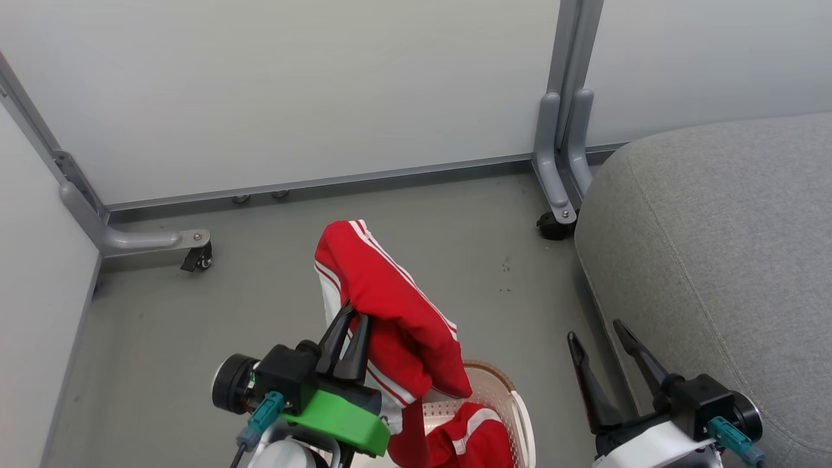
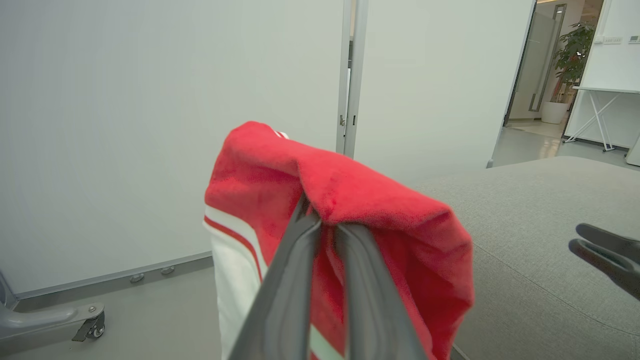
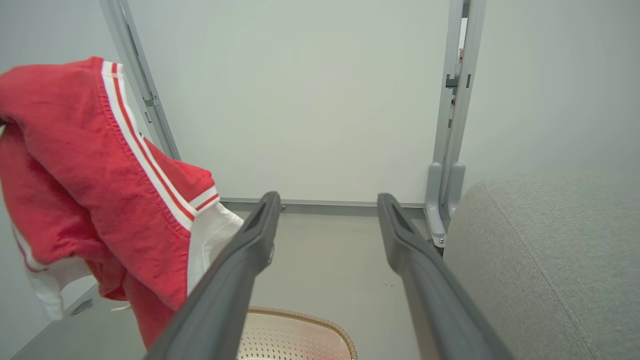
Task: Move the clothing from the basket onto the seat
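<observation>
Left gripper (image 1: 355, 313) pinched nearly shut on fold of red garment (image 1: 390, 305), held above basket (image 1: 500, 380), cloth draping both sides of fingers. Right gripper (image 1: 595, 330) spread wide, empty, right of basket, seat (image 1: 715, 247) further right. Garment likely light, soft, limp: sags, trails, may snag basket rim. Best gripped at bunched fold or striped hem, not single layer. Count: one basket, one seat, one garment lifted. More red cloth (image 1: 474, 435) inside basket, either second piece or trailing end, unclear.

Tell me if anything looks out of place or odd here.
Nothing stands out. The left gripper is shut on a red garment hanging by the basket, another red garment lies inside it, and none lies on the floor.
</observation>
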You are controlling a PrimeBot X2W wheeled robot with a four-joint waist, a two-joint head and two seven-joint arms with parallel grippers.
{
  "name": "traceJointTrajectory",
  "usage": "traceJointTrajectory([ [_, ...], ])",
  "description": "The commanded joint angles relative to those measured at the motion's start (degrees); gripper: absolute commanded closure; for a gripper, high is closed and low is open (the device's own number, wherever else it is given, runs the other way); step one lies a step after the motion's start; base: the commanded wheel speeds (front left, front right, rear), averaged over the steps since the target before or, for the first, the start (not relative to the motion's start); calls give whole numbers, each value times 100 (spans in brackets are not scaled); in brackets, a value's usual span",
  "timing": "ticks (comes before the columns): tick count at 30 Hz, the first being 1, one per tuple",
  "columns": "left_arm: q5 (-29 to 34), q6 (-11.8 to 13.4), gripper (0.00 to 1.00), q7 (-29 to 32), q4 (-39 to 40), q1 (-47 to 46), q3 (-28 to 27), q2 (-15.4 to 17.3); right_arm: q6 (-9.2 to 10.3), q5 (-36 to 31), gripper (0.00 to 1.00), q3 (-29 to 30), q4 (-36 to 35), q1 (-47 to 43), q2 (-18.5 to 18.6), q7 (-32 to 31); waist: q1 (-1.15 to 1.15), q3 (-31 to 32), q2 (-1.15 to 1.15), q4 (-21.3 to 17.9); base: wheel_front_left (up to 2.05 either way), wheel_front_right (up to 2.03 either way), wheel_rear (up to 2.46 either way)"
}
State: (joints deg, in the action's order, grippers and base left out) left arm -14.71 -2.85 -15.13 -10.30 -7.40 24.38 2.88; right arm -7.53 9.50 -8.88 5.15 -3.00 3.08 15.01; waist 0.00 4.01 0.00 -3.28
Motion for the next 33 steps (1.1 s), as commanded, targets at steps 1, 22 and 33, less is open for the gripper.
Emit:
traceJointTrajectory([
  [1,-52,-2,100,-2,-13,-99,20,3,8,-21,0,-47,24,-82,36,25,0,-1,0,-3,0,0,0],
  [22,-504,249,100,-2,129,-867,940,3,8,81,0,-1589,759,590,363,25,0,-151,0,44,0,0,0],
  [33,-632,379,100,-2,158,-1007,1308,2,8,127,100,-1509,977,703,298,25,0,-205,0,78,0,0,0],
])
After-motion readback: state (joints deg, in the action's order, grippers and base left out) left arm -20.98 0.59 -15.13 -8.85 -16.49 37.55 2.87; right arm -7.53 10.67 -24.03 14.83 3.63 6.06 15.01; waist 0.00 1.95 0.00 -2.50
